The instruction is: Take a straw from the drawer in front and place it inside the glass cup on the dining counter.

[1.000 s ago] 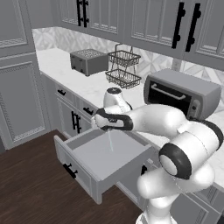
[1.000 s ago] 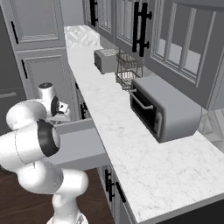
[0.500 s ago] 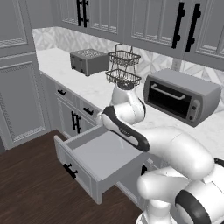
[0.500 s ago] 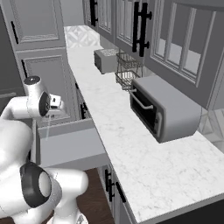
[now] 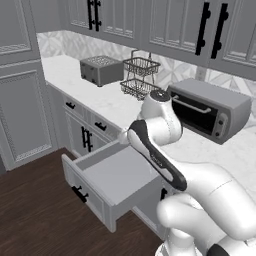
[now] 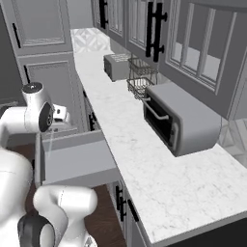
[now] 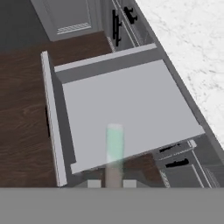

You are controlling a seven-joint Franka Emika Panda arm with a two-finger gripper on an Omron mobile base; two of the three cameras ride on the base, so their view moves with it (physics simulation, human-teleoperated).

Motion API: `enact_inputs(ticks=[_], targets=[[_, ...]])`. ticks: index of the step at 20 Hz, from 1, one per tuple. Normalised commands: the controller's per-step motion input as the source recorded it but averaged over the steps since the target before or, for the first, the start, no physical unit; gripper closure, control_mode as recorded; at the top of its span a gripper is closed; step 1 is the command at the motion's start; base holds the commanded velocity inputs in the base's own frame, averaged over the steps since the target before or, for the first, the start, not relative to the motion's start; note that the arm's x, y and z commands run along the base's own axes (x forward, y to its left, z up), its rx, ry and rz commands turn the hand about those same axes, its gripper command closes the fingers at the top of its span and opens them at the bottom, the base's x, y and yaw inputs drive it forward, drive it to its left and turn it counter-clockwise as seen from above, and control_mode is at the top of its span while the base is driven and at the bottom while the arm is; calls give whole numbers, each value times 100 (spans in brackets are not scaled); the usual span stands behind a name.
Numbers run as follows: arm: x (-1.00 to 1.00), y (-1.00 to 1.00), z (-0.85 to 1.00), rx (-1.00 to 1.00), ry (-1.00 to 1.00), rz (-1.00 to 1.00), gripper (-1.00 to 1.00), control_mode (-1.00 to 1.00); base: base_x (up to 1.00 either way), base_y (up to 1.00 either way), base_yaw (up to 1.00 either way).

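Note:
The drawer (image 5: pixel 107 175) stands pulled out below the worktop, its grey floor (image 7: pixel 122 105) bare. My gripper (image 7: pixel 112 183) is shut on a pale green see-through straw (image 7: pixel 114 144), which sticks out from between the fingertips (image 7: pixel 93 183) over the drawer's front part. From the right base, the gripper (image 6: pixel 60 116) hangs above the drawer (image 6: pixel 72 159) near its front, and the thin straw (image 6: pixel 49 140) slants down from it. In the left base view my own forearm hides the hand. The glass cup and the dining counter are out of view.
On the white worktop (image 6: pixel 130 144) stand a toaster (image 5: pixel 101 70), a two-tier wire basket (image 5: pixel 140 75) and a toaster oven (image 5: pixel 210 112). Tall grey cabinet doors (image 5: pixel 25 115) rise at the left. Dark wood floor (image 5: pixel 35 215) lies before the drawer.
The arm has swung round, its upper links coming toward the cameras. The hand has risen a little above the drawer, still holding the straw. The drawer has not moved.

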Motion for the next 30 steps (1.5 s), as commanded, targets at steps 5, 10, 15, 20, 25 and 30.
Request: enact_inputs(ticks=[5,10,15,20,25,30], targets=[[0,0,0,0,0,0,100,100,-100,4,0],[0,0,0,0,0,0,100,100,-92,65,36],[0,0,0,0,0,0,100,100,-24,86,77],[0,0,0,0,0,0,100,100,-5,79,83],[0,0,0,0,0,0,100,100,-11,70,81],[0,0,0,0,0,0,100,100,-13,79,74]])
